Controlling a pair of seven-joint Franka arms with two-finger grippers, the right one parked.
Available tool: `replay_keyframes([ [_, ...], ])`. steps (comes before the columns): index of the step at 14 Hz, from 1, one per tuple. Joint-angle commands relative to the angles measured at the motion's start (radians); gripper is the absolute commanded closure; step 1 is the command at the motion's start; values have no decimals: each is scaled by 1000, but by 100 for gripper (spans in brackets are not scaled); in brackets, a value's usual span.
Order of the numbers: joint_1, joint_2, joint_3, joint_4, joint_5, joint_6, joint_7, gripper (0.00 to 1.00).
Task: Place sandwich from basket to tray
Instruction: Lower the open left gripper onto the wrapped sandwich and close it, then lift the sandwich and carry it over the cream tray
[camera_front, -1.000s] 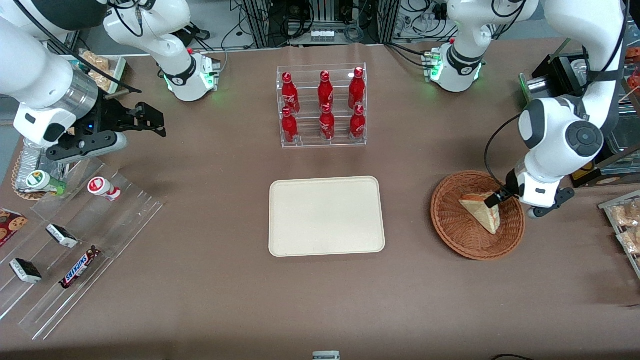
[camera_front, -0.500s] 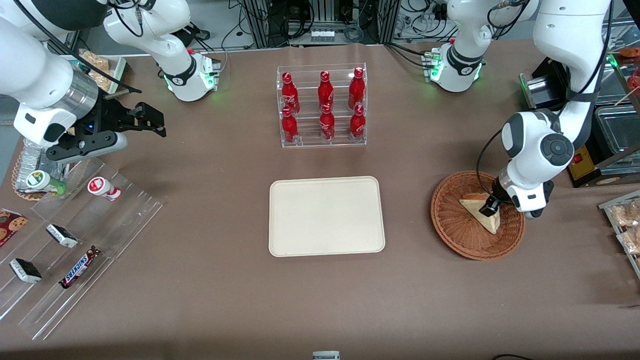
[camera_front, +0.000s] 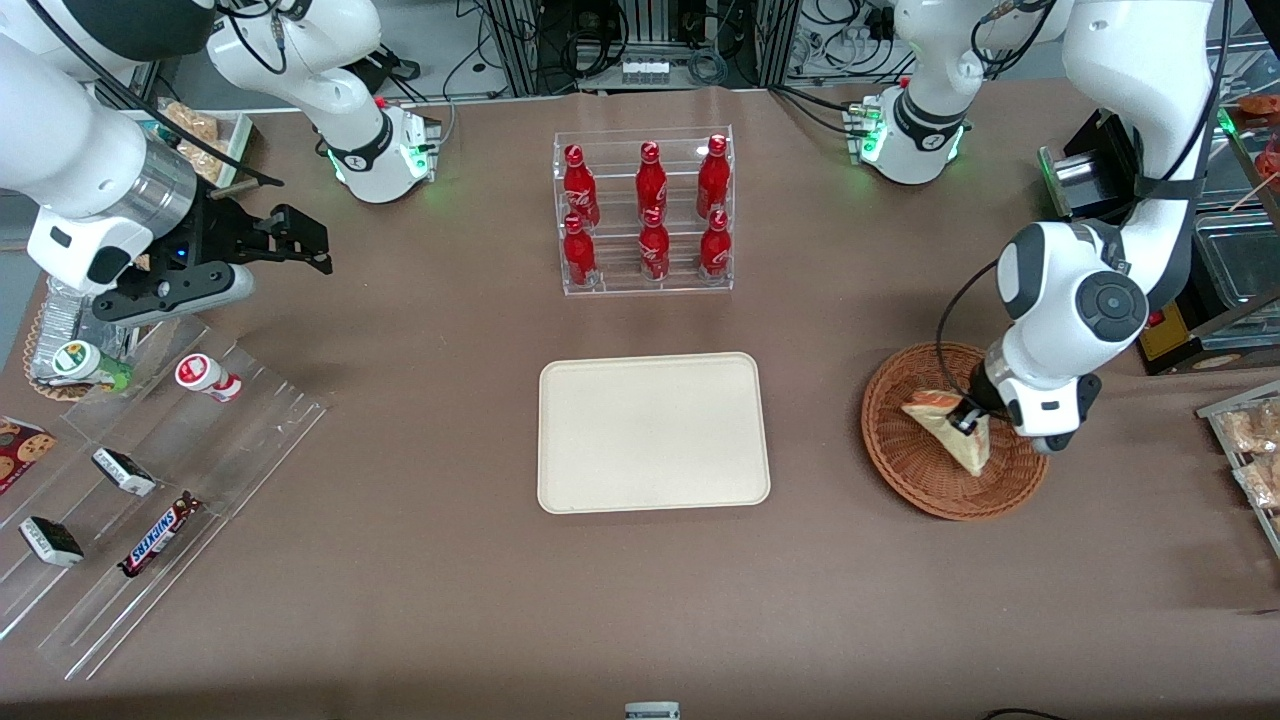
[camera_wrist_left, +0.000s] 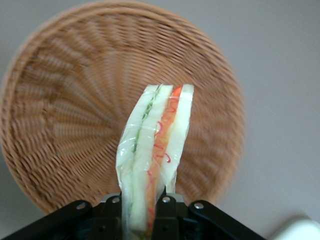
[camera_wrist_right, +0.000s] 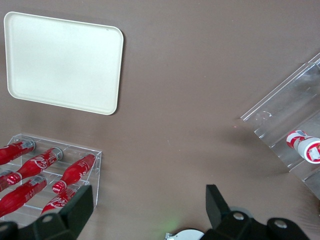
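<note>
Wicker basket under one sandwich gripped by claw.

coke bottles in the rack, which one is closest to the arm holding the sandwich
The front-row bottle at the working arm's end of the rack; the other five stand farther from the gripper, which is shut on the sandwich above the basket.

The left arm reaches down from its base, elbow bent, forearm dropping steeply and its round white wrist joint facing the front camera. The gripper points downward over the basket, its 2 black fingers pinched on the sandwich, one on each bread face, the wedge hanging clear above the wicker
</note>
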Motion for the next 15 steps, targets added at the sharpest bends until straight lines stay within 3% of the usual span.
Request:
replay_keyframes([
  [1, -90, 100, -41, 194, 0, -82, 24, 97],
  [4, -273, 215, -38, 336, 27, -79, 14, 97],
  [8, -457, 397, -36, 548, 162, -79, -24, 97],
  [12, -588, 526, -27, 699, 172, -99, -93, 97],
  [15, -646, 557, -2, 719, 172, -116, -107, 97],
])
